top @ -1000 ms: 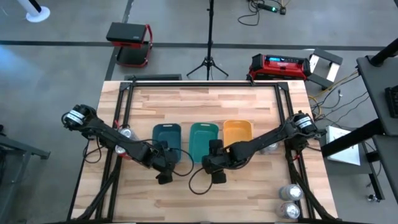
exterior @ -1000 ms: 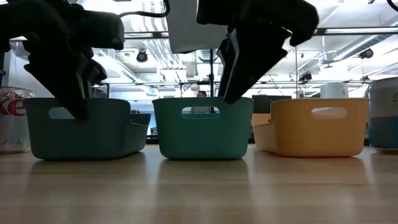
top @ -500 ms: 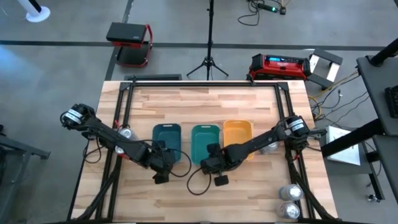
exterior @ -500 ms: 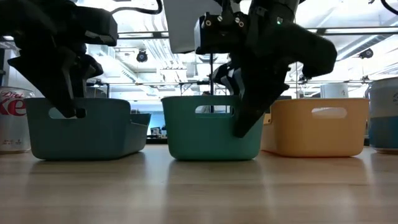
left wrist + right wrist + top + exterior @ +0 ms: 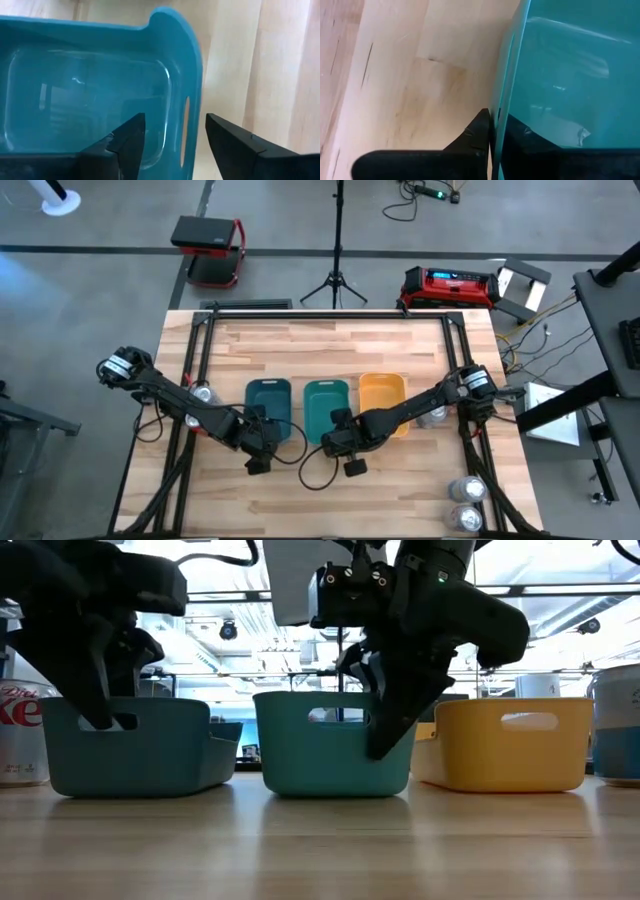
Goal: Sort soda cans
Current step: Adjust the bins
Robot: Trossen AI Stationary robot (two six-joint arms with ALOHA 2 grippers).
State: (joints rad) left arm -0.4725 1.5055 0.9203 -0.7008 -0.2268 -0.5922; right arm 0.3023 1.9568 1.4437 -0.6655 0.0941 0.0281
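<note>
Cans (image 5: 466,489): light, stiff, slick; we grip mid-body. Right hand (image 5: 496,131) pinches teal tray (image 5: 570,75) wall; left hand (image 5: 172,137) spread astride blue tray (image 5: 100,85) rim.

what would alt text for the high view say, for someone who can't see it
Seen from above, three trays sit in a row mid-table: a dark teal tray, a green-teal tray and an orange tray. The left gripper is at the dark teal tray's near end and the right gripper at the green-teal tray's near end. Soda cans stand near the table's edges.
</note>
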